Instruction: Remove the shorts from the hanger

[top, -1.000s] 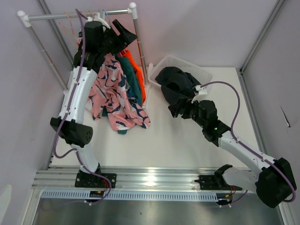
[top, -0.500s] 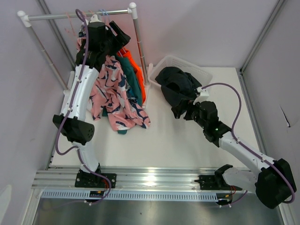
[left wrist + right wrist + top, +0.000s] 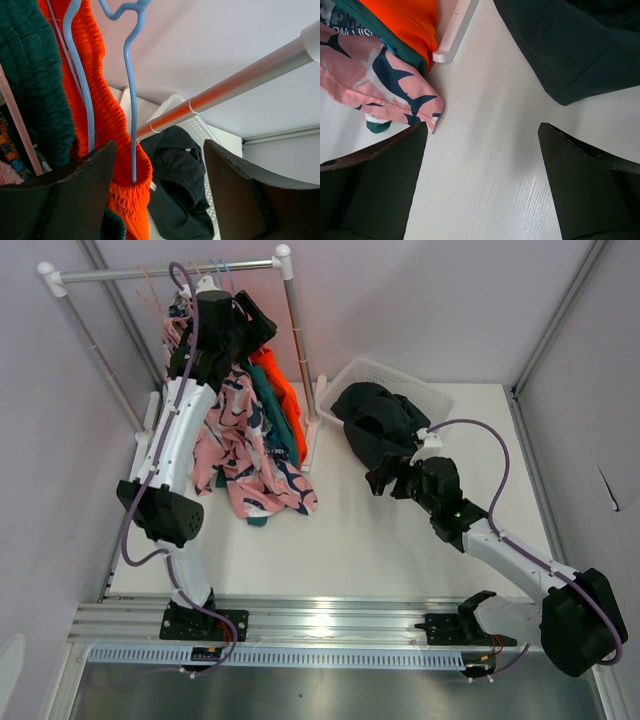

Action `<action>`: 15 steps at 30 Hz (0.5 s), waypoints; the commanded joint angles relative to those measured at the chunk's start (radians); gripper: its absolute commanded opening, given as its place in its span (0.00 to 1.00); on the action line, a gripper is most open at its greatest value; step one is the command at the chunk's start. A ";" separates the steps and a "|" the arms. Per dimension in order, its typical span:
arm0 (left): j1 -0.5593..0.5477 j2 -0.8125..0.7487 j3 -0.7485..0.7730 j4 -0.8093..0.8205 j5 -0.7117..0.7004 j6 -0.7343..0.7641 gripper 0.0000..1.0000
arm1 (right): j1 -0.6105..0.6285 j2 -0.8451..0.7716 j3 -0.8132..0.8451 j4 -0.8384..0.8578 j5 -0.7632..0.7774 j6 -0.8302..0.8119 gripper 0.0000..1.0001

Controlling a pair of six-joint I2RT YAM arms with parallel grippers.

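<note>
Several shorts hang from hangers on the rack: pink shark-print shorts (image 3: 240, 455), teal shorts (image 3: 272, 405) and orange shorts (image 3: 283, 380). Black shorts (image 3: 375, 420) lie over the white basket (image 3: 425, 395). My left gripper (image 3: 252, 325) is open at the rack top. In the left wrist view (image 3: 159, 150) it stands beside a blue hanger (image 3: 131, 100) that carries the orange shorts (image 3: 107, 130), without gripping it. My right gripper (image 3: 385, 478) is open and empty, low over the table just below the black shorts (image 3: 570, 45).
The rack's top bar (image 3: 150, 276) and right post (image 3: 298, 360) stand close to my left gripper. The rack's white foot (image 3: 455, 32) lies on the table by the hanging cloth. Walls and aluminium frame posts close in the left, back and right.
My left gripper has swung a little left and down, closer to the hangers at the rack top. My right gripper has shifted slightly by the black shorts.
</note>
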 commanded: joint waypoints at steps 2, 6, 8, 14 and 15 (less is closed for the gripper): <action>-0.005 0.039 0.068 0.042 -0.049 0.032 0.69 | -0.015 0.012 -0.011 0.064 -0.028 -0.006 0.99; -0.003 0.086 0.117 0.062 -0.091 0.042 0.62 | -0.029 0.020 -0.020 0.073 -0.039 -0.006 0.99; 0.001 0.106 0.135 0.070 -0.092 0.040 0.60 | -0.035 0.023 -0.022 0.078 -0.044 -0.008 0.99; 0.009 0.137 0.148 0.090 -0.082 0.036 0.07 | -0.060 0.038 -0.025 0.088 -0.061 -0.011 0.99; 0.006 0.131 0.142 0.099 -0.076 0.042 0.00 | -0.065 0.043 -0.026 0.090 -0.061 -0.010 1.00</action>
